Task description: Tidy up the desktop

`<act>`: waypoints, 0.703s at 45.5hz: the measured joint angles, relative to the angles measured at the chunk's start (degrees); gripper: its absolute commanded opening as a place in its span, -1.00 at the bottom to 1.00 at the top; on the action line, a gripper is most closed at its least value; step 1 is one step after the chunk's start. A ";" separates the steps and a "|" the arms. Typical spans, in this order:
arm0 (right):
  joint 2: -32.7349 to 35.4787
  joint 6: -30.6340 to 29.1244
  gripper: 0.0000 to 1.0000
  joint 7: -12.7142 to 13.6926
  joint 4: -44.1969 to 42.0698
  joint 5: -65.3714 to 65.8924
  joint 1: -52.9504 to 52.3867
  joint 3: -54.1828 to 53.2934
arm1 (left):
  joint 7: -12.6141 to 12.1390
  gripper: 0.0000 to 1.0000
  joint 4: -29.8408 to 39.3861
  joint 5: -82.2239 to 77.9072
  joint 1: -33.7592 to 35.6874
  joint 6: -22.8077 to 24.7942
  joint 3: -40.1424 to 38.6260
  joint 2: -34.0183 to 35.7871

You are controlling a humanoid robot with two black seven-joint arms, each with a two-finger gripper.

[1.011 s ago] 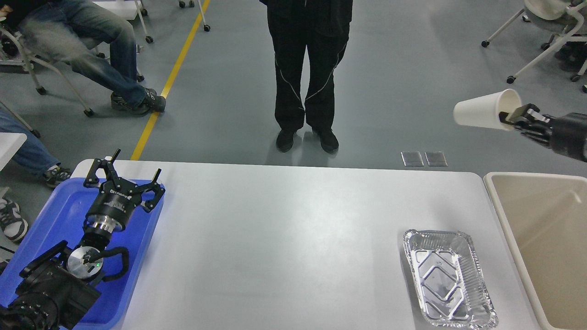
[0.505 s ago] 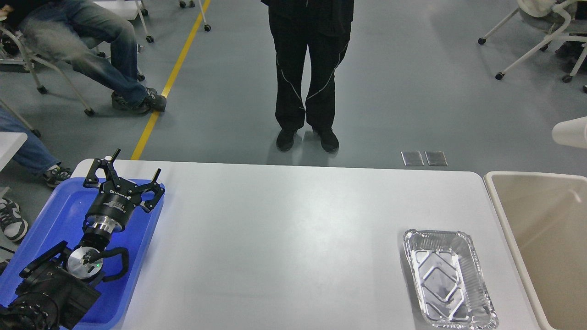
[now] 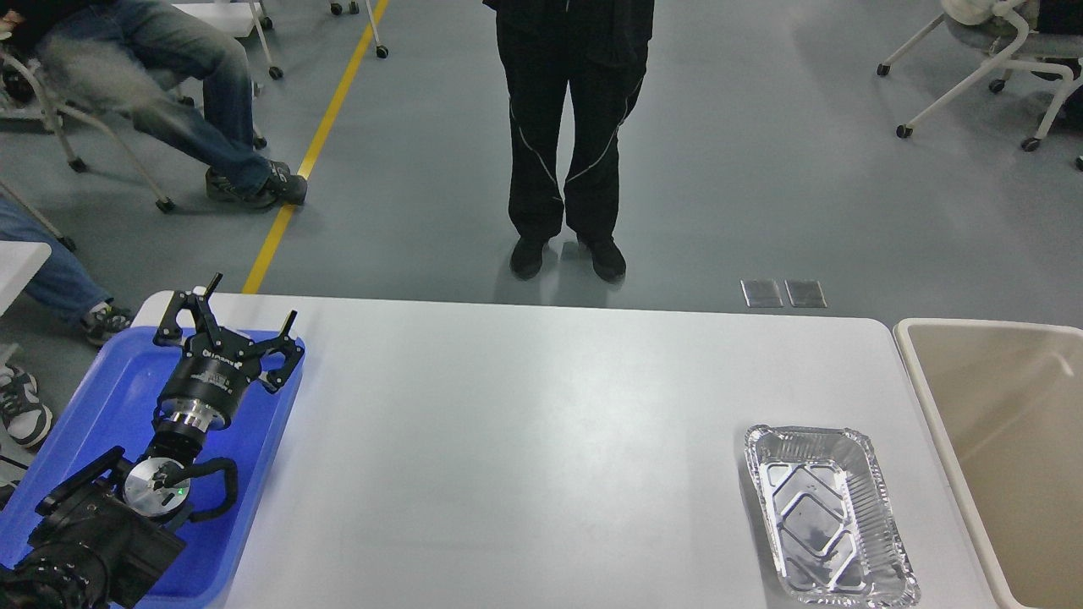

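The desktop (image 3: 525,448) is a large, white, slightly glossy rectangle with rounded corners.

A lab or test hall is suggested: grey floor marked by a yellow line (image 3: 315,144), wheeled chairs (image 3: 986,59) at the far right, onlookers (image 3: 575,127) gathered beyond the white desktop (image 3: 541,440).

A: The light is bright and even, falling from overhead; a broad soft sheen lies across the middle of the desktop (image 3: 541,423).

B: Shadows are faint. The foil tray (image 3: 825,516) at near right throws sharp glints, and the seated person's knee (image 3: 93,63) at far left is motion-blurred.
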State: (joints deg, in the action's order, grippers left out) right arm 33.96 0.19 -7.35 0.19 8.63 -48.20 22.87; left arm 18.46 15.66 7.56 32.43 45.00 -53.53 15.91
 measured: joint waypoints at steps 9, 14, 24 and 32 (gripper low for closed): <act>-3.75 5.95 -1.00 0.88 -0.28 -0.01 4.57 -2.89 | 0.00 1.00 -0.01 0.00 0.00 0.00 0.00 0.00; -5.58 7.84 -1.00 1.19 -0.36 -0.02 6.80 -4.62 | 0.00 1.00 -0.01 0.00 0.00 0.00 0.00 0.00; -8.84 10.41 -1.00 1.48 -0.41 -0.13 11.00 -7.57 | 0.00 1.00 -0.01 0.00 0.00 0.00 0.00 0.00; -10.54 11.34 -1.00 1.57 -0.40 -0.20 13.08 -9.00 | 0.00 1.00 -0.01 0.00 0.00 0.00 0.00 0.00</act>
State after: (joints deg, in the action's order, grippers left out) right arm 23.42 11.53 -5.78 -0.21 8.43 -35.11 13.87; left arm 18.46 15.65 7.56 32.43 45.00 -53.52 15.91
